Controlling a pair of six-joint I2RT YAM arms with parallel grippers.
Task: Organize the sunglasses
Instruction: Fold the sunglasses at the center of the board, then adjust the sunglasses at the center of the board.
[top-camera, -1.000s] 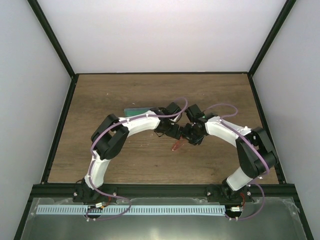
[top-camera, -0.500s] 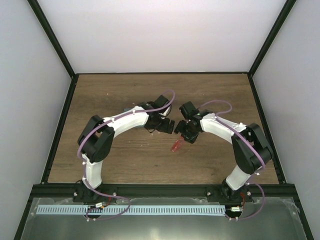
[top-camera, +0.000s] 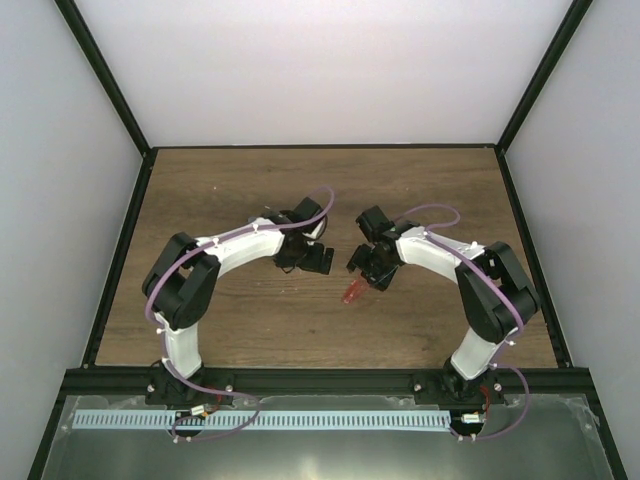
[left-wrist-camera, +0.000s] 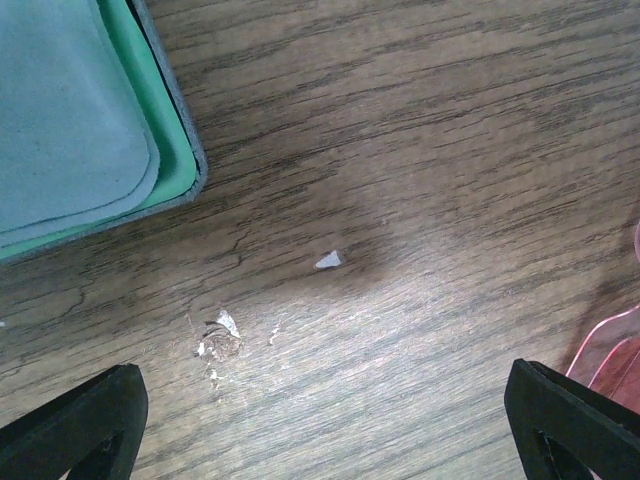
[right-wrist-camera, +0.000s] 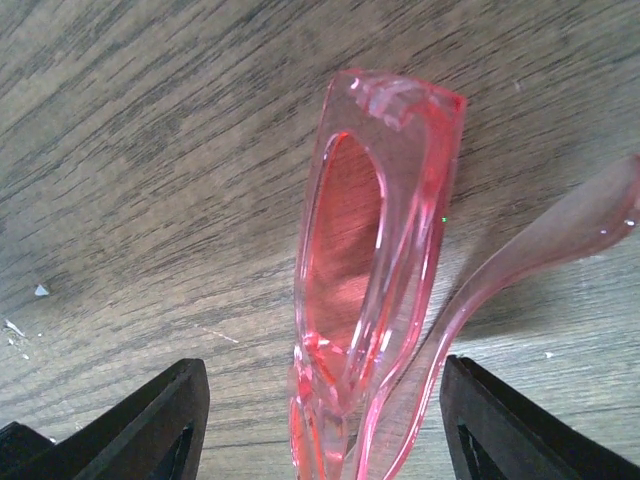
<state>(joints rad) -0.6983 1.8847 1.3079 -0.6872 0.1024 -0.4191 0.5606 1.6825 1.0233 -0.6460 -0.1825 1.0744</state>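
The sunglasses (right-wrist-camera: 370, 260) are translucent red and lie on the wood table between my right gripper's fingers, one slim arm spread out to the right. In the top view they show as a small red shape (top-camera: 352, 292) just below my right gripper (top-camera: 366, 274). My right gripper (right-wrist-camera: 320, 425) is open, its fingers apart on either side of the frame. My left gripper (left-wrist-camera: 320, 420) is open wide and empty over bare wood. A corner of the red frame (left-wrist-camera: 612, 350) shows at its right edge.
The grey-blue case (left-wrist-camera: 190, 150) lies open with a green lining, and the light blue cloth (left-wrist-camera: 60, 110) lies in it, at the upper left of the left wrist view. In the top view my left arm (top-camera: 250, 245) hides it. Black frame rails edge the table.
My left arm has swung left and drawn its gripper away from the right gripper. The right gripper has shifted slightly left. The sunglasses stay in the same spot.
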